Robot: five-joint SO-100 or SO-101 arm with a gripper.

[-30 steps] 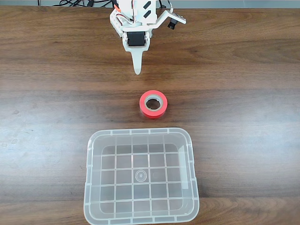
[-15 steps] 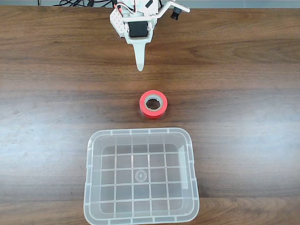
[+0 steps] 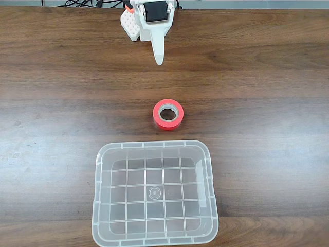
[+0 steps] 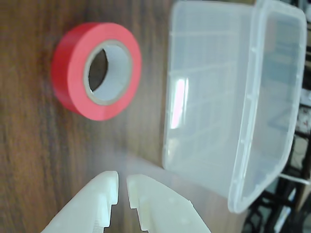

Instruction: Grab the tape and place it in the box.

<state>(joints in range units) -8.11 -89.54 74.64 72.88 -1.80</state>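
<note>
We see the tape lying flat on the wooden bench, just short of the box and not touching it — box sits at the fixed view's lower edge. The tool hangs near the bench's far edge, well apart from the tape, fingertips nearly together — holding nothing.

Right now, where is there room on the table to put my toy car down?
Lots of bare wood lies left and right of the tape and on both sides of the box. The strip between the claw and the tape is free too. Only the gap between tape and box is tight.
</note>
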